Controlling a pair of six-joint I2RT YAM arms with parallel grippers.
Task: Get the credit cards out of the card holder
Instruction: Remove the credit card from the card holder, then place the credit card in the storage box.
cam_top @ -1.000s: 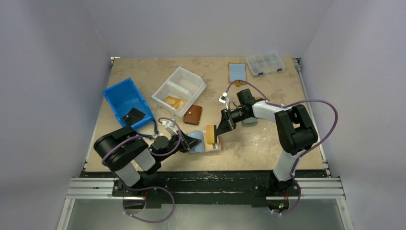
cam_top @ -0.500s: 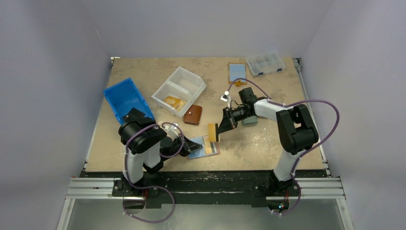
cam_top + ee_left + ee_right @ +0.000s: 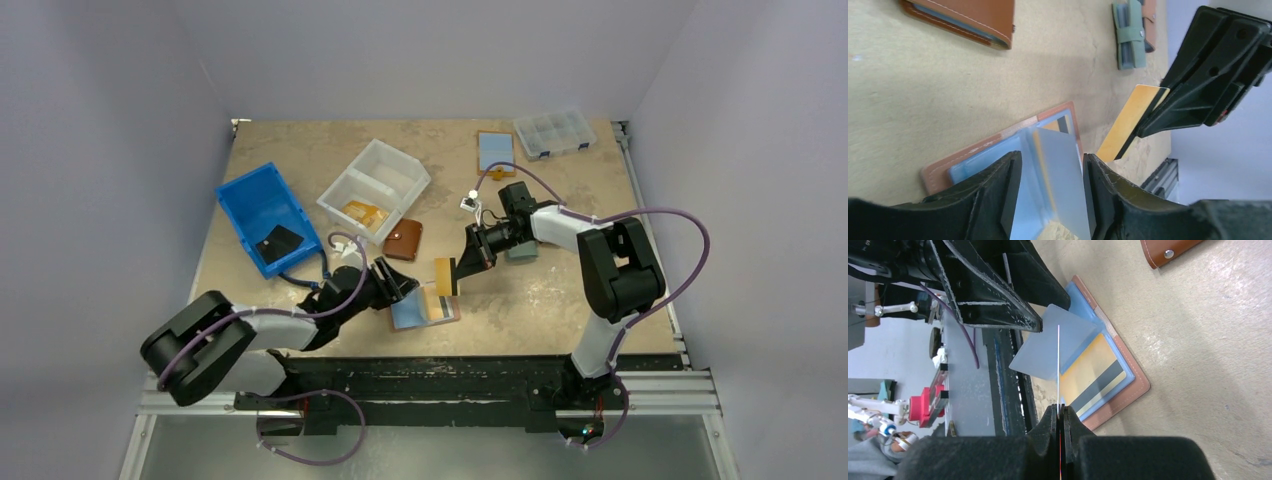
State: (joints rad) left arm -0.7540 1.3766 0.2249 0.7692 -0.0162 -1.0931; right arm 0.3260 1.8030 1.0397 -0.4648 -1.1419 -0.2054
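Your right gripper pinches yellow card, held clear of card holder, probably for set-down. Left gripper fingers spread, straddling card holder's translucent plastic sleeve.

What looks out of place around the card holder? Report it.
A translucent plastic sleeve stands tilted up out of the open card holder, between the left gripper's parted fingers, rather than lying flat. Nothing looks spilled or damaged.
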